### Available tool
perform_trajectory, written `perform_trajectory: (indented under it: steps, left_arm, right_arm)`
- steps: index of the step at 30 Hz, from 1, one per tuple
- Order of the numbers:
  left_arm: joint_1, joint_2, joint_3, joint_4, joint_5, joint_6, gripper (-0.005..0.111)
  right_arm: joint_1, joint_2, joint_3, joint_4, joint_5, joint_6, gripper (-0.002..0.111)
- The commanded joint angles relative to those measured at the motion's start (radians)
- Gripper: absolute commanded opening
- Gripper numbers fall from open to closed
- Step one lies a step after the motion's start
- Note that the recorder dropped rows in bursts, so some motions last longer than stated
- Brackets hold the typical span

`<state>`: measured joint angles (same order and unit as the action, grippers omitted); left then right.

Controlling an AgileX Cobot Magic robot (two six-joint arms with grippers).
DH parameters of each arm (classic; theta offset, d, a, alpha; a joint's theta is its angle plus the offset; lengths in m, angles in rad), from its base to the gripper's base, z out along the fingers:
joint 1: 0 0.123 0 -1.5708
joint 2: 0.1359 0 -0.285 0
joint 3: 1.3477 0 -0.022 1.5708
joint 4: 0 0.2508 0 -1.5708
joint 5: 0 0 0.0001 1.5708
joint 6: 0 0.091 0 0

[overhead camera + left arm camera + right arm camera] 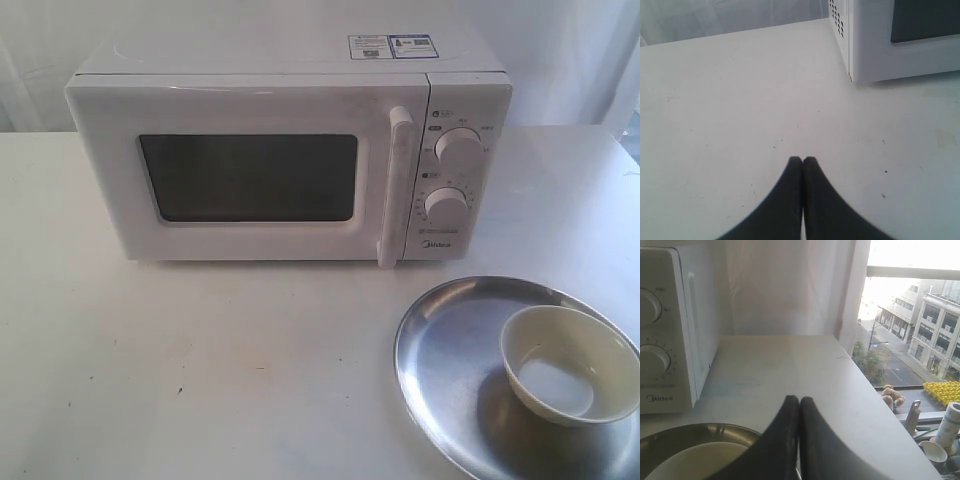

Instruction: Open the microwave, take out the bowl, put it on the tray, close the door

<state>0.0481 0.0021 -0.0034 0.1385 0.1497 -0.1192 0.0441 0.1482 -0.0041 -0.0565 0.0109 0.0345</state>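
Observation:
The white microwave (pixel 290 150) stands at the back of the table with its door (pixel 250 175) shut and the bar handle (pixel 395 185) upright. In front of it to the right lies the silver tray (pixel 450 360), and the cream bowl (pixel 570 362) sits upright on it. Neither arm shows in the exterior view. My left gripper (pixel 802 159) is shut and empty above bare table, with the microwave (pixel 880 45) corner ahead of it. My right gripper (pixel 799 399) is shut and empty just beside the tray (pixel 700 437) and bowl (pixel 695 462), near the microwave (pixel 670 330) dials.
The white table (pixel 200 370) runs to a curtain at the back. In the right wrist view the table edge (pixel 890 415) drops off by a window, with a teddy (pixel 892 396) and cups below.

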Motion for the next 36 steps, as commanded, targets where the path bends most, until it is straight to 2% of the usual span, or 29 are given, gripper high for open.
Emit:
perform_trajectory:
  steps: [1,22,36]
  left_arm:
    - [-0.001,-0.002,0.003,-0.003,-0.001,-0.006,0.0]
    - [-0.001,-0.002,0.003,-0.003,-0.001,-0.006,0.0]
    - [-0.001,-0.002,0.003,-0.003,-0.001,-0.006,0.0]
  right_arm:
    - [-0.004,-0.007,0.004,0.019,0.0,-0.035,0.0]
    - [-0.004,-0.009,0.004,0.019,0.053,-0.035,0.0]
    - [0.007,-0.099,0.004,0.019,0.053,-0.035,0.0]
